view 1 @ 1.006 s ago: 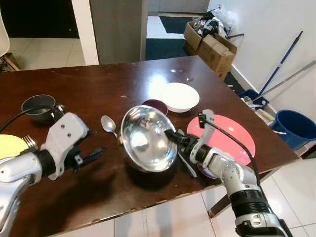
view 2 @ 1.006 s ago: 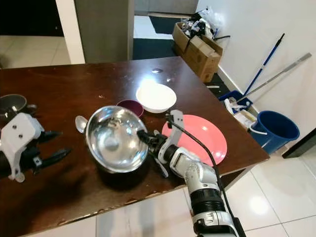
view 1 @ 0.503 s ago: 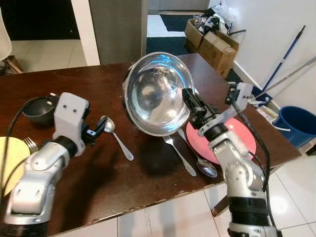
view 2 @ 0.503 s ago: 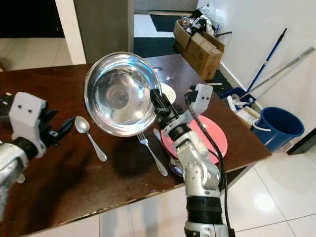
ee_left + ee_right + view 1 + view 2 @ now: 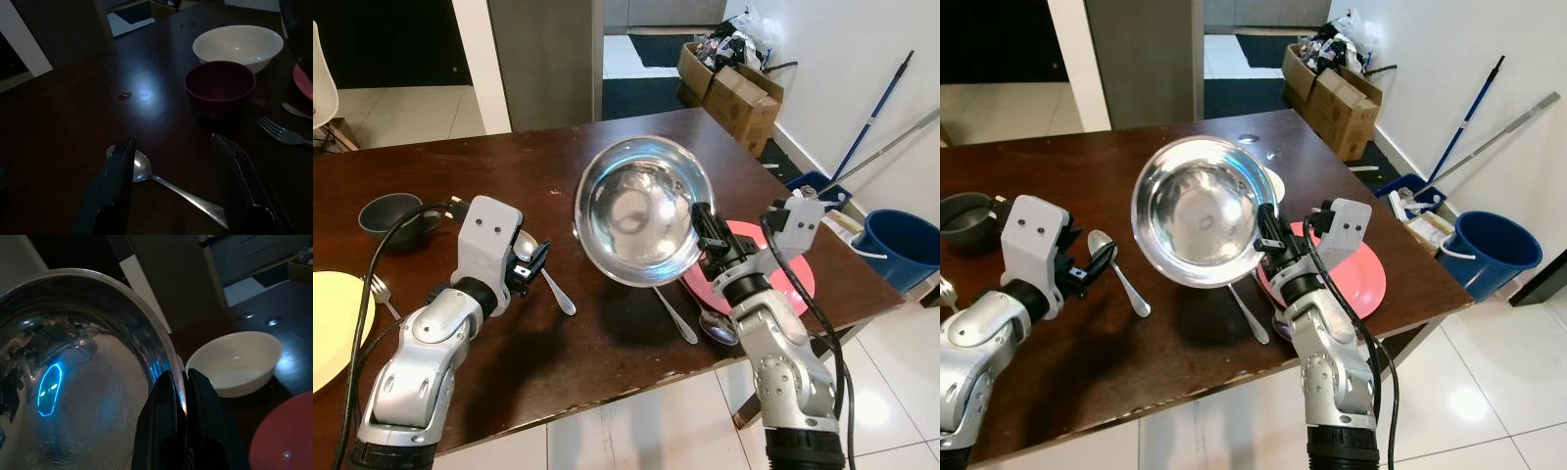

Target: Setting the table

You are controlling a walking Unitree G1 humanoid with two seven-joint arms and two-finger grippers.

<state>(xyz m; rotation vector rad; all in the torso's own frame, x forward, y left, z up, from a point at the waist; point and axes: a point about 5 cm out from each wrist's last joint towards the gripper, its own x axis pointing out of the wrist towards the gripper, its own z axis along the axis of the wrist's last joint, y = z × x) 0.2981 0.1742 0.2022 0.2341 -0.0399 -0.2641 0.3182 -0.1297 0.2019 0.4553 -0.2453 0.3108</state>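
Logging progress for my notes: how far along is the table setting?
Early to midway. Already on the table: pink plate, white bowl, maroon cup, fork. In hand: the right gripper pinches the steel bowl by its rim, lifted and tilted. Left: placing that bowl; the open left gripper hovers over a spoon.

Steel bowl (image 5: 641,209): polished metal, mirror-bright. Spoon (image 5: 166,183) and fork (image 5: 286,134): shiny metal. Surface (image 5: 558,166): dark glossy wood. White bowl (image 5: 238,46) and pink plate (image 5: 1356,279): smooth, glossy. Maroon cup (image 5: 221,88): smooth, matt.
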